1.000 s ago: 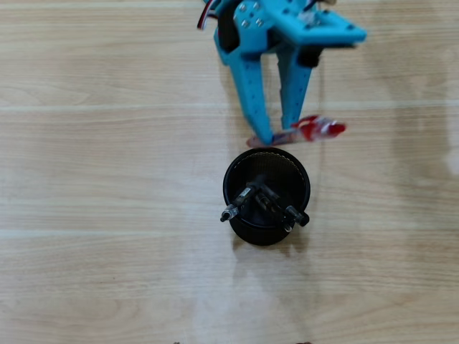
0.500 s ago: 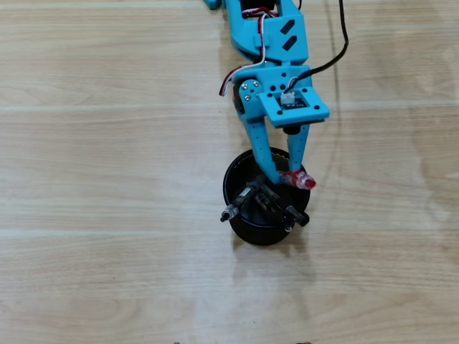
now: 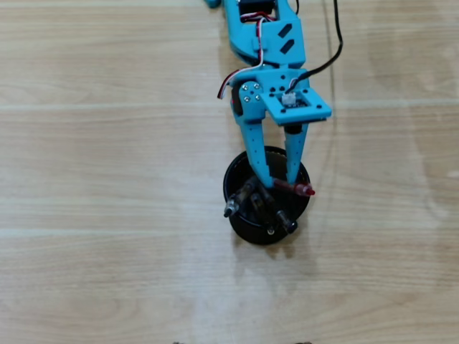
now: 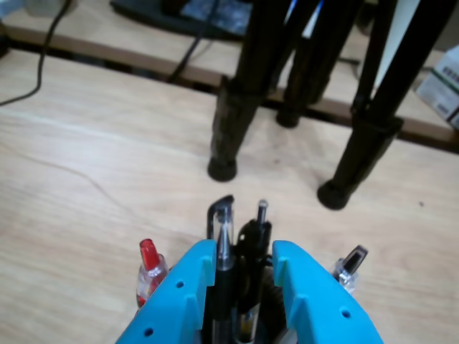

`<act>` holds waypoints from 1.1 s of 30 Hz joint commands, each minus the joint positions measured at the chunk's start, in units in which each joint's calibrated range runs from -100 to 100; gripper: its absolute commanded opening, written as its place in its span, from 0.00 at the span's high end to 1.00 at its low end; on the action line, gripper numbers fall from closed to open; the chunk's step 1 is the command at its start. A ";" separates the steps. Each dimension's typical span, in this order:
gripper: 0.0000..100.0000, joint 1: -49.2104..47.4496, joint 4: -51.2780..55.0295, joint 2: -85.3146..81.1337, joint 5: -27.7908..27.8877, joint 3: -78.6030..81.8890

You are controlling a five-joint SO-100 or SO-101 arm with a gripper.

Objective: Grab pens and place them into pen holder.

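Observation:
My blue gripper (image 3: 278, 180) hangs over the black mesh pen holder (image 3: 244, 228), open, its fingertips inside the rim. In the wrist view two standing pens, a clear one with a black cap (image 4: 223, 236) and a black one (image 4: 252, 240), rise in the gap between my fingers (image 4: 188, 283). The red-and-clear pen (image 3: 295, 189) leans out over the holder's right rim; the wrist view shows its red top (image 4: 148, 261) outside my left finger, lower part hidden. Another clear pen (image 4: 348, 264) leans out on the other side. Dark pen ends (image 3: 231, 208) poke over the holder's front.
The holder stands on a light wooden tabletop (image 3: 107, 179). The arm's black cable (image 3: 337, 43) runs along the table at the top right. In the wrist view, black tripod legs (image 4: 228, 136) stand on the table beyond the holder.
The gripper dipped a little lower over the holder and its fingertips spread wider. The red pen sank and tipped against the rim. The pens in the holder shifted.

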 commanded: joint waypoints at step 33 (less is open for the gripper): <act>0.87 -12.20 71.20 -99.03 28.44 78.24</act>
